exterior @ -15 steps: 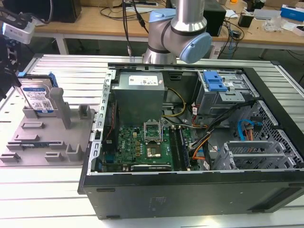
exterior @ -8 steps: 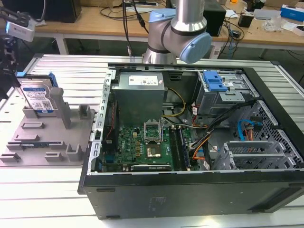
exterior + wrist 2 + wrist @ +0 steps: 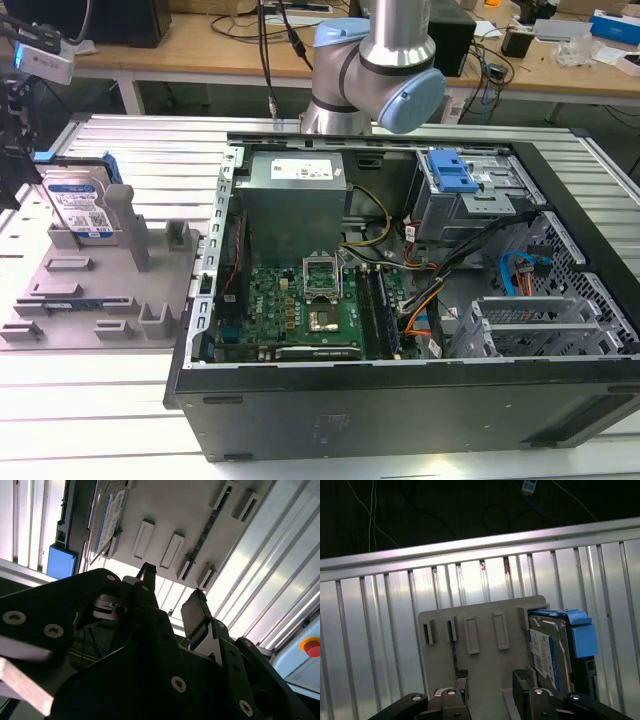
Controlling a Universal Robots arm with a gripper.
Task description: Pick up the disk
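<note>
The disk (image 3: 78, 205) stands on edge in a slot of the grey fixture tray (image 3: 100, 290), at the exterior view's left of the open computer case (image 3: 400, 300). In the first wrist view the gripper (image 3: 492, 680) hangs above the tray, fingers spread and empty (the disk lies just beside them, untouched).

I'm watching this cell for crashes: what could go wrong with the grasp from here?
The open gripper sits beside the disk, not around it; descending like this, one of its fingers might strike the disk's edge. The grey tray has raised posts close by that might snag them.
</note>
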